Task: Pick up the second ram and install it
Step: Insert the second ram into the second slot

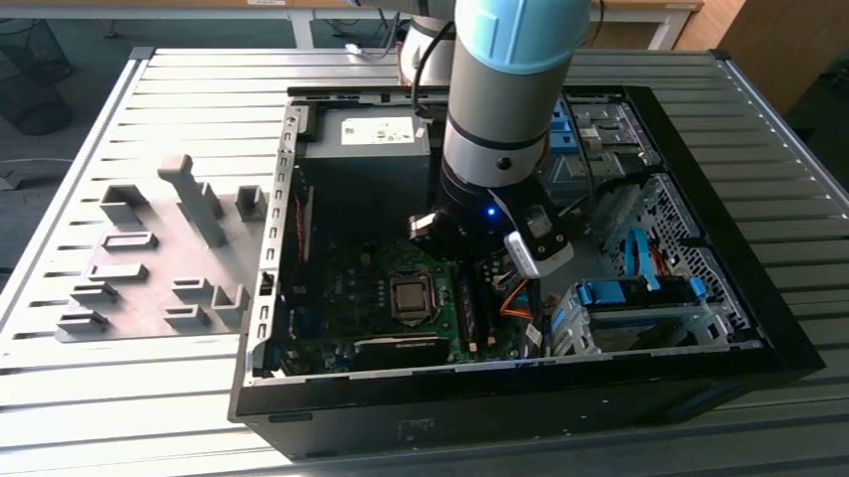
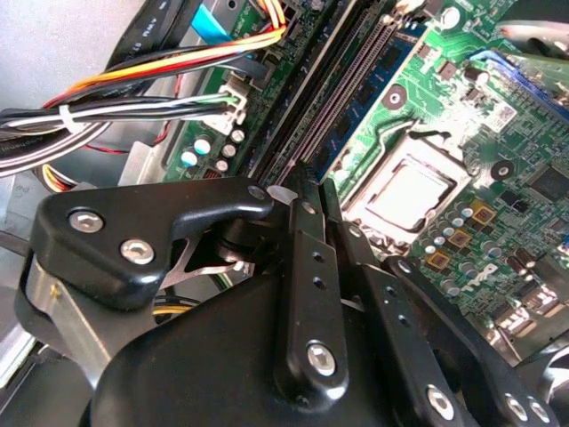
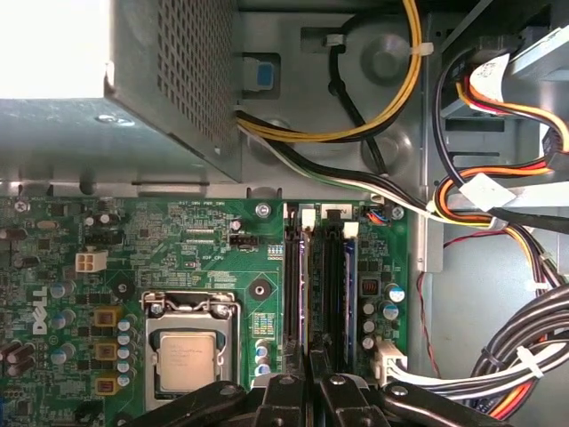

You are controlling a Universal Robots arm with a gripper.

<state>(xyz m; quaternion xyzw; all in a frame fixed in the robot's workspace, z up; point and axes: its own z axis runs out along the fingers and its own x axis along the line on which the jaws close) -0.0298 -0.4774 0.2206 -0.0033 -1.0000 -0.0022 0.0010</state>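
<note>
A ribbed metal table (image 1: 199, 89) carries an open computer case (image 1: 531, 402), and your arm reaches down into it over the green main board (image 3: 178, 231).

The gripper (image 3: 308, 363) has its fingers drawn almost together. In the first wrist view, the second ram (image 3: 302, 285) runs as a thin bluish edge along its slot, straight into the narrow gap between them. You look to be pinching the stick while it stands in the slot. Whether it is pressed fully home cannot be told from here.

So the pick-up looks done and the installing step is in hand. Seating calls for a straight, even push along the stick's whole length, with the white latch (image 3: 308, 219) at the far end of the slot free to close.

Room is tight. Another stick (image 3: 349, 276) stands in a slot just beside yours, on the side toward the cable bundle (image 3: 498, 356), so any sideways drift meets it first. On the hand's other side sits the processor (image 3: 188, 356), near but apart. The grey power box (image 3: 169, 89) lies beyond the slot's far end, well apart. Open room is above the hand only.
</note>
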